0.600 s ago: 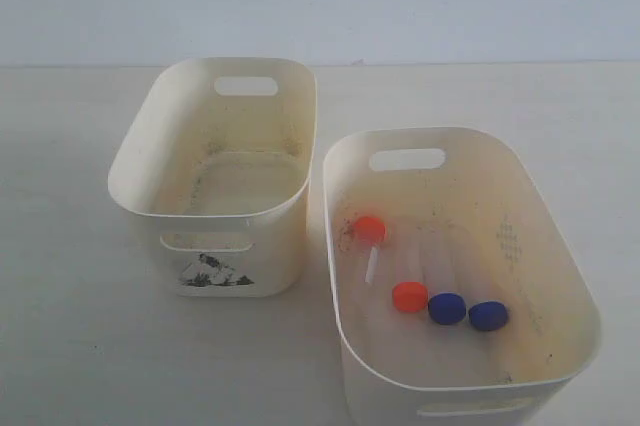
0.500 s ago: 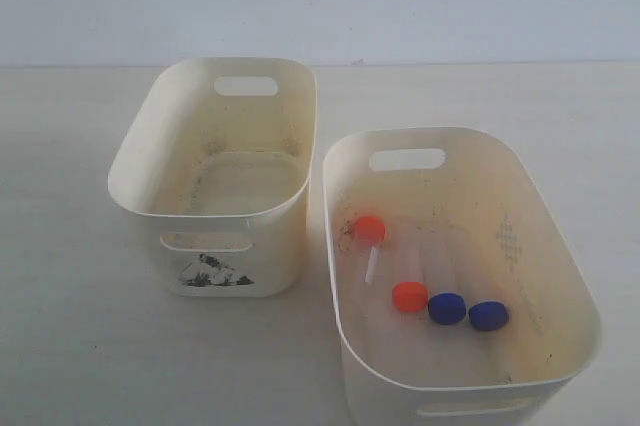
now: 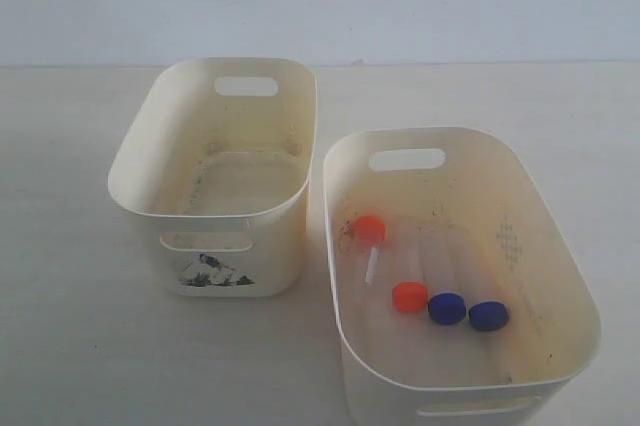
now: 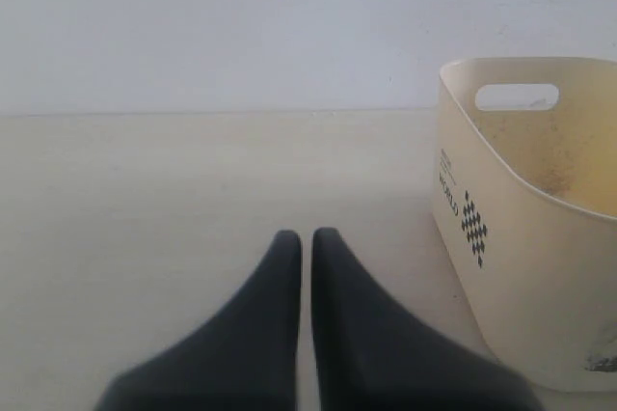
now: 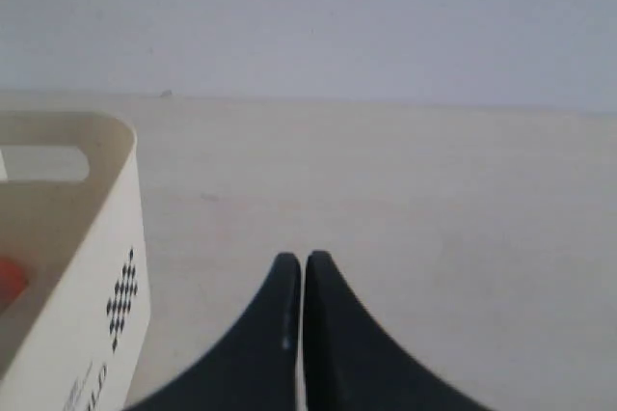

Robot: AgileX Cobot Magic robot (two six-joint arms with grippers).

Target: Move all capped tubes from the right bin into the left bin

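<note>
A: Where are the capped tubes (image 3: 447, 308) sitting right now?
B: All four are lying on the floor of the right bin (image 3: 560, 246); the left bin (image 3: 130, 161), the one with the black drawing, is showing none inside.
A: So which step are we looking at?
B: I am judging it as the very start: no tube is across yet, and neither arm is showing in the exterior view.
A: And the pincers?
B: The left pincer (image 4: 306, 234) is pressed together, pinching nothing, pointing across the worktop (image 4: 145, 189) beside a bin. The right pincer (image 5: 303, 259) is likewise pressed together and empty, with the right bin's outer wall just beside it.
A: What is the next move calling for?
B: Probably spreading the right pincer, lifting it over the rim and coming down on one tube. The far orange-capped tube (image 3: 369, 231) is lying apart from the other three, which are bunching cap to cap, so it is looking like the easier first pick
</note>
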